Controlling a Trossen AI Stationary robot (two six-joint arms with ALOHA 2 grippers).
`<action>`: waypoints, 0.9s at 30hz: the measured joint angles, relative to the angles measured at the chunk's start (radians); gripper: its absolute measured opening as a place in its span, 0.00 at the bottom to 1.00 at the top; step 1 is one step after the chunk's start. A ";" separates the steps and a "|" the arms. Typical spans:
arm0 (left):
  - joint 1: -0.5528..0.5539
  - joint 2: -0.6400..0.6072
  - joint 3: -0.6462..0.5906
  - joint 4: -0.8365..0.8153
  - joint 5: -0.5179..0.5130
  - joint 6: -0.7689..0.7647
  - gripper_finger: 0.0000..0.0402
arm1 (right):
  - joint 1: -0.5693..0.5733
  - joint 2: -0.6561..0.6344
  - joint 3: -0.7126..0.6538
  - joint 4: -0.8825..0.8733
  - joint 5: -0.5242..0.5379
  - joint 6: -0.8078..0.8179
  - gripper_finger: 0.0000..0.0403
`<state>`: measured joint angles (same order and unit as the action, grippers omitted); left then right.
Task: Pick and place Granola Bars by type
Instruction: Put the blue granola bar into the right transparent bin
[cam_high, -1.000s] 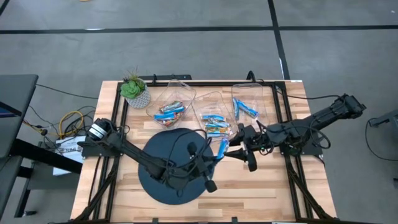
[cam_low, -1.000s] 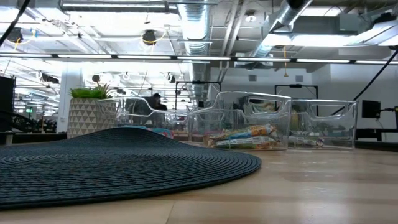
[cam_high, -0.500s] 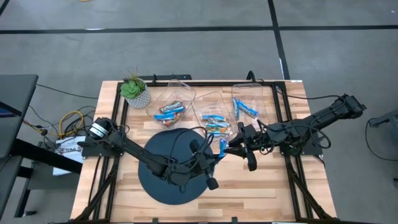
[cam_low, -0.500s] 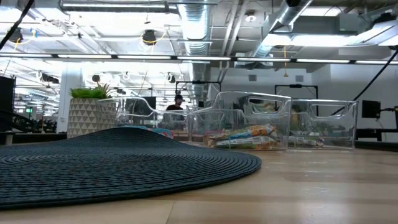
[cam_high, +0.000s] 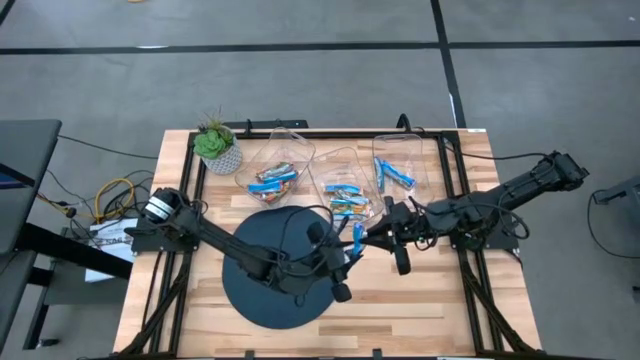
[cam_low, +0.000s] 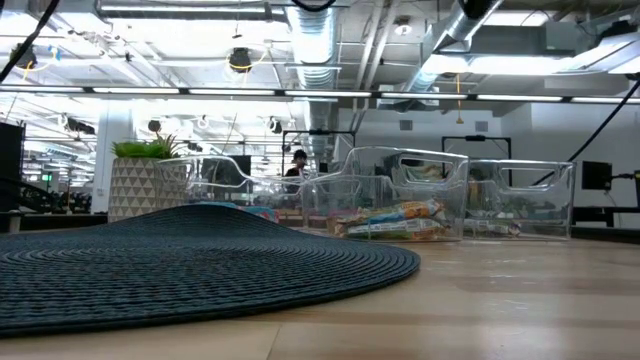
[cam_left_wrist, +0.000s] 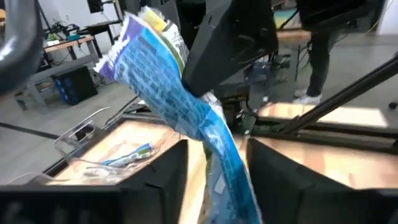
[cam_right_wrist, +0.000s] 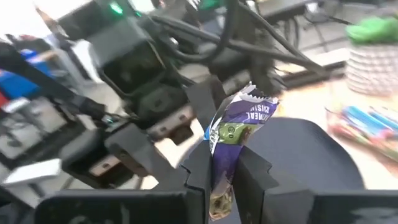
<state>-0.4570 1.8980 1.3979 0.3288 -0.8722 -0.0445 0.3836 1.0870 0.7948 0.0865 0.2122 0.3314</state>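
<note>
Handover in mid-air above the worktop (cam_high: 420, 290), at the dark round mat's (cam_high: 250, 300) far right edge. One blue granola bar (cam_high: 357, 238) spans both end effectors. Left end effector (cam_left_wrist: 214, 168): fingers parted, bar between them, no clamp seen. Right end effector (cam_right_wrist: 222, 168): closed tight on the bar's other end. Beyond: three clear bins (cam_high: 345, 170) in a row, each holding bars. One potted plant (cam_high: 214, 143) at far left.

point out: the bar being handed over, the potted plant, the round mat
blue granola bar (cam_left_wrist: 186, 106), left wrist view, on the wrapper's middle.
potted plant (cam_high: 214, 142), high view, on the green leaves.
round mat (cam_high: 262, 238), high view, on bare mat near its back edge.
</note>
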 joint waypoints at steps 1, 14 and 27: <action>0.003 0.000 0.000 -0.015 0.000 -0.001 0.41 | 0.000 0.000 0.000 -0.023 0.017 0.004 0.10; 0.028 0.000 0.000 -0.196 -0.115 -0.028 0.72 | -0.116 -0.004 0.000 -0.373 0.178 0.115 0.09; 0.067 0.000 0.000 -0.286 0.012 -0.030 0.66 | -0.391 -0.039 0.000 -0.652 0.243 0.147 0.10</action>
<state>-0.3901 1.8980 1.3979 0.0428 -0.8600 -0.0742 -0.0073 1.0476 0.7952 -0.5656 0.4553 0.4780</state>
